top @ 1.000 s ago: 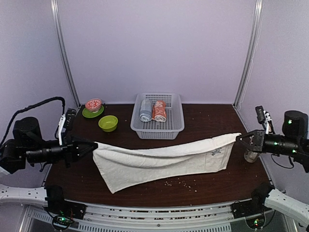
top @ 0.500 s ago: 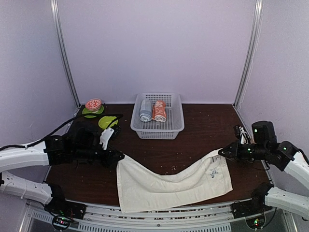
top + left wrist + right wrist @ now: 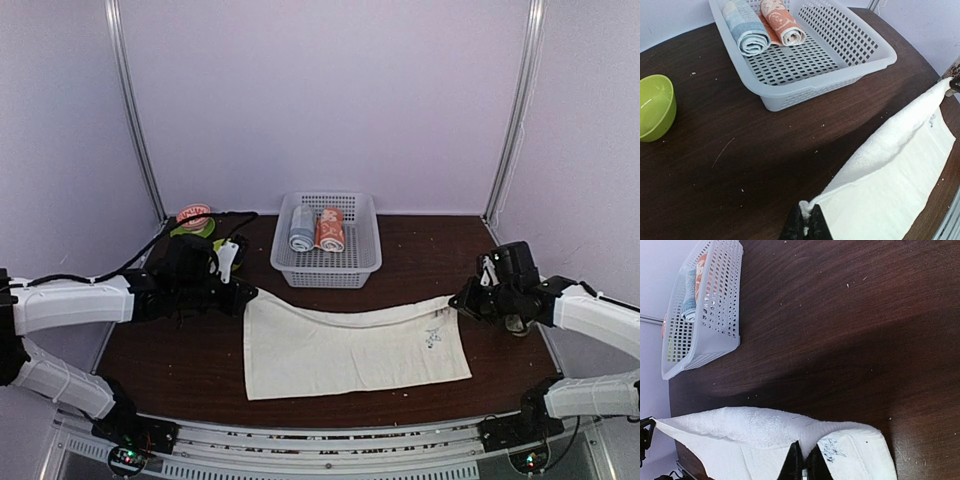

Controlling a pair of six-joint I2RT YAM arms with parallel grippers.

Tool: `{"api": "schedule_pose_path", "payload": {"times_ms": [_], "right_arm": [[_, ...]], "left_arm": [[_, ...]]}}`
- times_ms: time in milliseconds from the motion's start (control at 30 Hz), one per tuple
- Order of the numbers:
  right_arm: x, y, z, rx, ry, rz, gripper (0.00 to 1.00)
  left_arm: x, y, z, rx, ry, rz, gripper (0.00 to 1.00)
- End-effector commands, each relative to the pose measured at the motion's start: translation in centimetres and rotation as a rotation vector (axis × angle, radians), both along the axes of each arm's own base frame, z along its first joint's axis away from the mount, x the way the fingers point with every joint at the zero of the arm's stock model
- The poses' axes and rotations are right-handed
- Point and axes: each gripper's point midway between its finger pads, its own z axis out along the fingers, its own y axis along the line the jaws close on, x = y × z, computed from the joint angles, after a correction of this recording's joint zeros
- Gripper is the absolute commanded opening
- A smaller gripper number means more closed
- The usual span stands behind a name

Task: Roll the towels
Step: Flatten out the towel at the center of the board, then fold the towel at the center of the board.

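The cream-white towel point(image 3: 350, 345) lies spread on the dark table, its near part flat and its far edge slightly raised between the two grippers. My left gripper point(image 3: 245, 297) is shut on the towel's far left corner point(image 3: 812, 204). My right gripper point(image 3: 456, 303) is shut on the far right corner, beside a small dark print point(image 3: 832, 449). In the wrist views the cloth point(image 3: 890, 185) point(image 3: 750, 430) bunches between each pair of fingertips point(image 3: 806, 220) point(image 3: 804, 460). The salmon-orange towel point(image 3: 330, 230) sits rolled in the basket.
A white slotted basket point(image 3: 325, 268) stands at the back centre, holding a grey-blue rolled towel point(image 3: 301, 228) beside the orange one. A green bowl point(image 3: 655, 107) and a green plate with a red-patterned bowl point(image 3: 193, 215) are at the back left. Crumbs dot the table.
Both arms have swung inward and down. The cream towel, stretched in the air a second ago, now rests on the table, nearer the middle. Both grips are unchanged.
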Motion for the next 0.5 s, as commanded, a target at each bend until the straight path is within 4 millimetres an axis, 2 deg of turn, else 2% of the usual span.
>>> {"api": "schedule_pose_path", "payload": {"times_ms": [0, 167, 367, 467], "right_arm": [[2.7, 0.4, 3.0, 0.015, -0.098, -0.004, 0.0], [1.5, 0.1, 2.6, -0.01, -0.061, 0.02, 0.0], [-1.5, -1.2, 0.6, -0.052, 0.002, 0.024, 0.0], [-2.4, -1.7, -0.1, -0.063, 0.021, 0.02, 0.0]], "left_arm": [[2.1, -0.6, 3.3, -0.04, -0.123, 0.009, 0.0], [0.1, -0.8, 2.5, -0.06, -0.045, -0.046, 0.0], [-3.7, 2.2, -1.2, -0.072, 0.042, -0.009, 0.0], [-4.7, 2.9, -1.5, -0.093, 0.045, 0.016, 0.0]]}}
